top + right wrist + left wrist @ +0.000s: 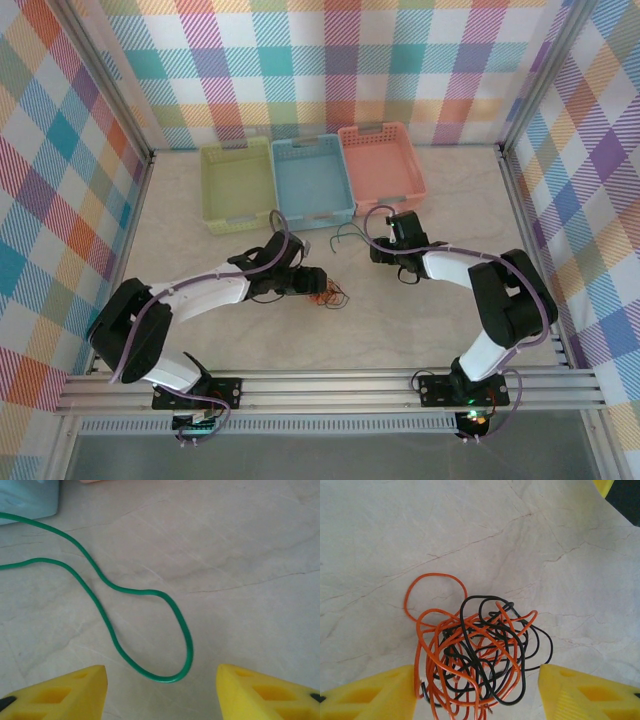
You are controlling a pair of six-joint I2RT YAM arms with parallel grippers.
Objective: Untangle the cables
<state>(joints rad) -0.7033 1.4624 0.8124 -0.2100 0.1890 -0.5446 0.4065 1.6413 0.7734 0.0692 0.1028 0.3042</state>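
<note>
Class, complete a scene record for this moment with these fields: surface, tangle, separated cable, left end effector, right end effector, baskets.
surface: pale marbled table
tangle: orange and black cables knotted in one clump on the table
separated cable: green cable lying apart from the clump in a loose loop
left end effector: open, one finger on each side of the clump
right end effector: open, over the green loop, not gripping it
baskets: yellow-green basket, blue basket, pink basket, side by side at the far side, looking empty
</note>
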